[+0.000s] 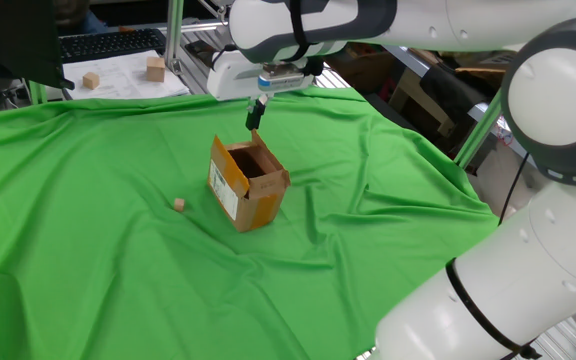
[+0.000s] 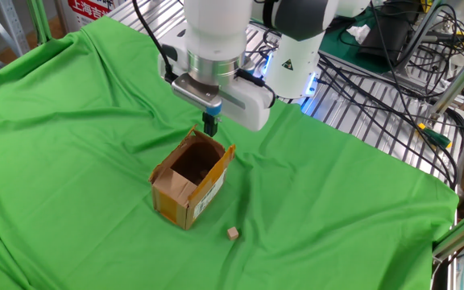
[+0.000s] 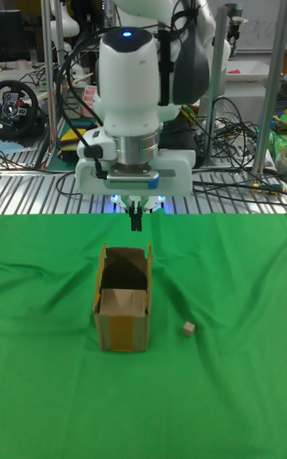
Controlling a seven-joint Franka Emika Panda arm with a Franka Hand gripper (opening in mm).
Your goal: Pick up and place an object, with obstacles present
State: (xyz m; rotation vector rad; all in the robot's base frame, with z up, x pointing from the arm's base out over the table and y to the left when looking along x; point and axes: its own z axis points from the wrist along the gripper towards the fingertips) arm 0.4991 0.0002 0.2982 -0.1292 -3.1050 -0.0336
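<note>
Tall fixed view, front to back. Green cloth [image 3: 223,379] covers the bench; the front stretch is open, with shallow wrinkles only. Small tan cube [image 3: 188,329] sits on the cloth, right of the cardboard box [image 3: 123,307] and apart from it, with free cloth on all sides. Box stands upright, top open, flaps raised; label on one side wall in one fixed view. End effector [image 3: 136,247] hangs above the box's rear rim, not touching it; fingers together, nothing between them. Behind it, the cloth edge meets a wire rack [image 3: 231,188] carrying cables. Two larger wooden blocks [image 1: 155,68] lie on white paper [image 1: 128,75] beyond the cloth's far corner in one fixed view.
</note>
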